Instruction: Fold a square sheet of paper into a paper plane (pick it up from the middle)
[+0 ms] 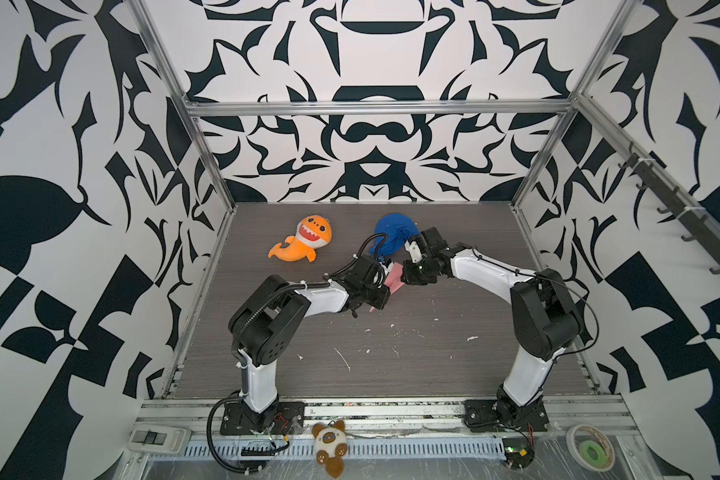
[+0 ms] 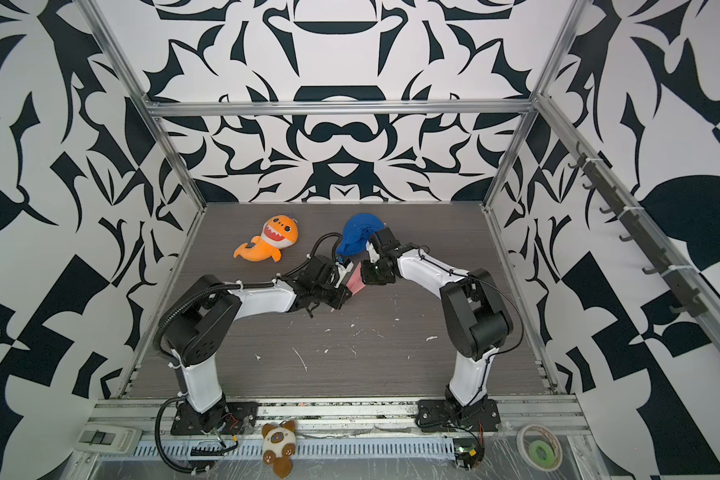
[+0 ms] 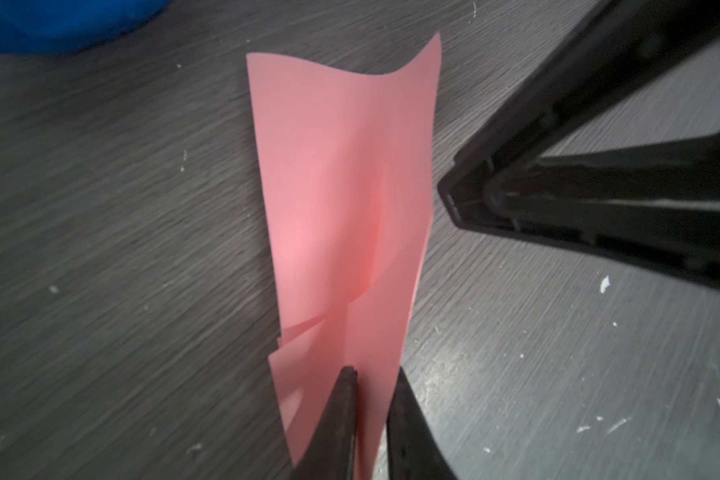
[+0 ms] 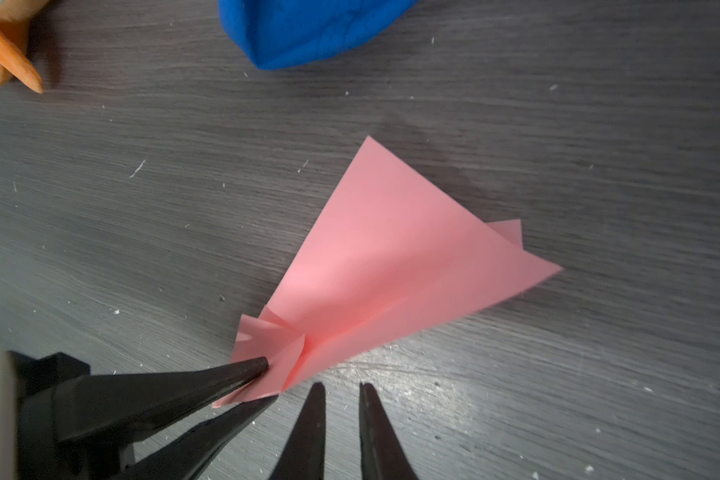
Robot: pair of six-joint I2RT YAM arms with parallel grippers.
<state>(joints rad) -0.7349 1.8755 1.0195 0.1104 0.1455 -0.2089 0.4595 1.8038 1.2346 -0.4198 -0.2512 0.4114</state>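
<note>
The square sheet of paper [image 4: 391,257] is pink and folded into a narrow pointed paper plane shape. It lies mid-table between the two arms in both top views [image 1: 393,277] [image 2: 356,280]. My left gripper [image 3: 374,370] is closing on its narrow folded end, with paper between the fingers; the right wrist view shows the same. The wide tail [image 3: 341,83] curls up at its corners. My right gripper [image 4: 341,384] hovers just beside that narrow end, slightly open, with nothing between its fingers. It appears in the left wrist view as a black wedge [image 3: 454,199] next to the paper.
An orange shark plush [image 1: 304,239] lies at the back left. A blue cloth lump [image 1: 391,230] sits just behind the grippers. White flecks [image 1: 344,359] dot the dark table. A small plush [image 1: 329,446] and a tape roll [image 1: 591,451] sit on the front rail.
</note>
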